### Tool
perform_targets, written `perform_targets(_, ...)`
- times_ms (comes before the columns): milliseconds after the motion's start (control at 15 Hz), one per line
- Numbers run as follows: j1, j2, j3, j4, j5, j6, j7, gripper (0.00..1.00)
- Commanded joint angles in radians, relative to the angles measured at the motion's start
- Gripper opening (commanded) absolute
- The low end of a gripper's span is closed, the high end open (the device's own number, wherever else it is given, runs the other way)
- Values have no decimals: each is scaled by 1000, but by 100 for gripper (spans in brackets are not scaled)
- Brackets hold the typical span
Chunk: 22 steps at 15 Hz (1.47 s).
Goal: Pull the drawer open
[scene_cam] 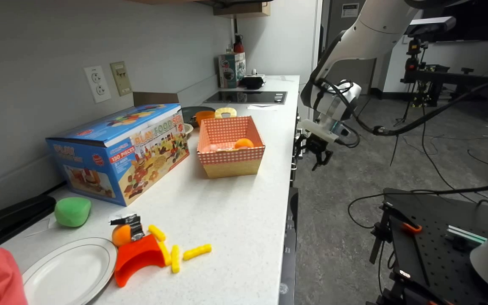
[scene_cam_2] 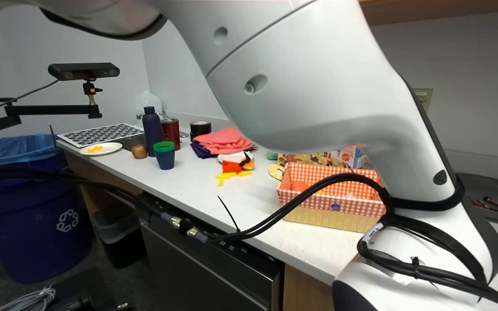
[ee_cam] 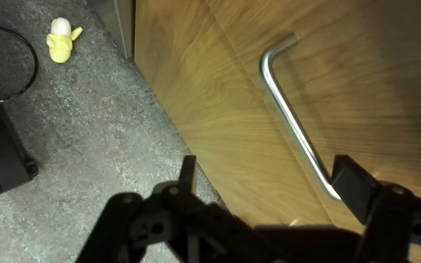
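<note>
The drawer front (ee_cam: 364, 91) fills the right of the wrist view, a wood-toned panel lying level with the panel beside it across a thin seam. A silver bar handle (ee_cam: 298, 128) stands out from this front, running diagonally. My gripper (ee_cam: 267, 162) is open, its two fingers well apart with nothing held. The handle's near end passes behind the right finger (ee_cam: 358, 186); whether they touch I cannot tell. In an exterior view the gripper (scene_cam: 306, 161) hangs beside the counter edge, below its top. Counter and arm hide the drawer in both exterior views.
The white counter (scene_cam: 227, 203) carries an orange checked basket (scene_cam: 233, 167), a toy box (scene_cam: 117, 152) and loose play food. A dishwasher (scene_cam_2: 205, 263) sits beneath it. On the floor lie a plush banana (ee_cam: 60, 44) and a black box (ee_cam: 4, 146) with cables.
</note>
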<state>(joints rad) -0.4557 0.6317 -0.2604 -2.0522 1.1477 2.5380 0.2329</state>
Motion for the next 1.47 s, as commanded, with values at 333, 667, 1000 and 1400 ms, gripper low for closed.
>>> perform_targets(333, 8, 57, -42, -9, -27, 11, -7, 99)
perform_targets(667, -7, 68, -84, -25, -36, 46, -26, 100)
perform_targets(1000, -20, 46, -131, -59, -54, 73, -43, 100)
perform_targets(1400, -15, -62, -156, -72, -149, 48, -59, 100)
